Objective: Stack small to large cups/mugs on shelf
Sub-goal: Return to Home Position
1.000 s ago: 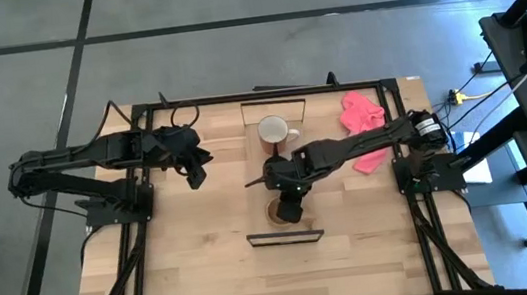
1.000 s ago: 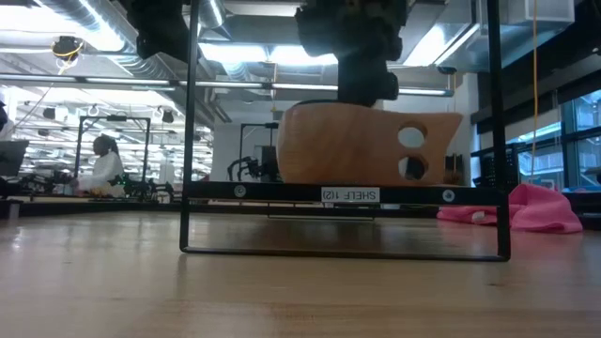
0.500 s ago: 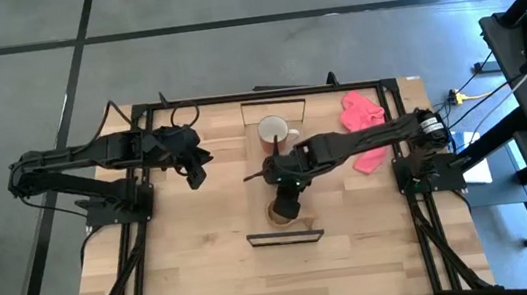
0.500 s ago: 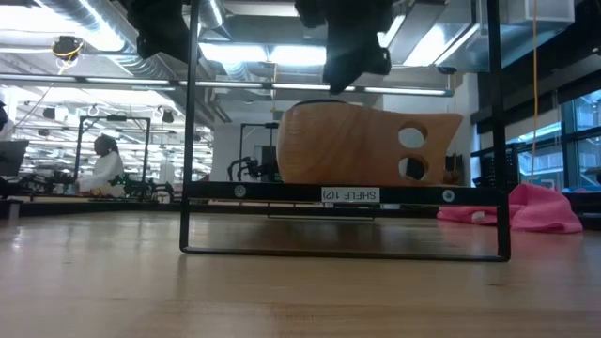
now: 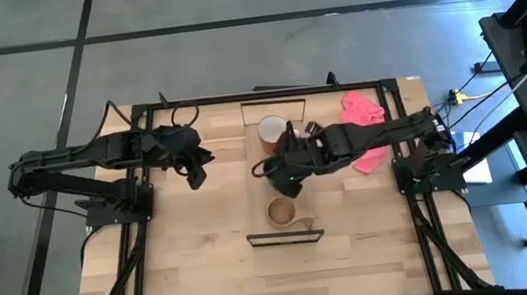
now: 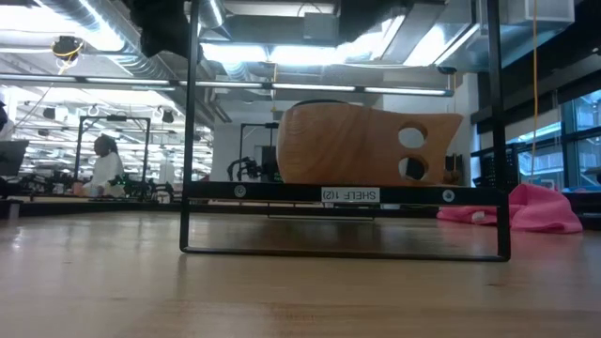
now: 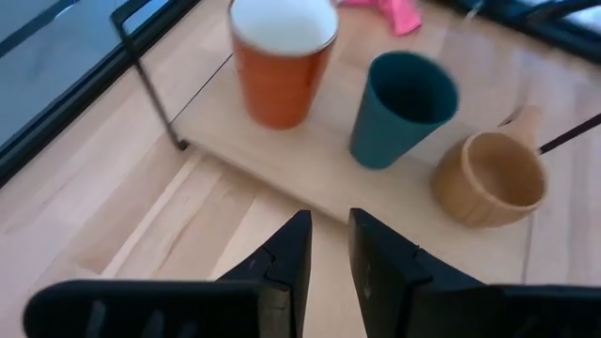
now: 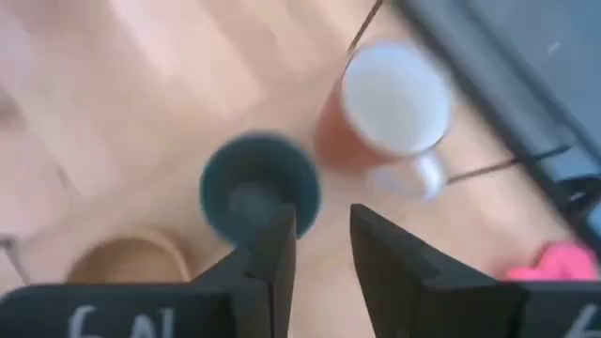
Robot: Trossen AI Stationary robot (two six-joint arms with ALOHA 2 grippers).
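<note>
The shelf [image 5: 262, 203] lies on the table's middle, running from far to near. On it stand in a row the orange-brown mug [image 5: 271, 129] [image 7: 282, 61], the dark green cup [image 7: 404, 108] [image 8: 258, 192] and the tan wooden cup [image 5: 281, 211] [image 6: 366, 145]. My right gripper [image 8: 322, 225] hovers above the green cup, slightly open and empty, and hides the cup in the high view. My left gripper [image 5: 195, 166] waits left of the shelf, slightly open and empty.
A pink cloth [image 5: 360, 115] lies at the table's far right, beside my right arm. The shelf's black frame ends [image 6: 192, 141] stand upright at its near and far ends. Bare tabletop lies to the near side and left [image 5: 186, 258].
My right gripper has risen from over the wooden cup and gone toward the table's far edge, ending above the green cup. It has nearly left the low view at the top. The wooden cup stays upright on the shelf.
</note>
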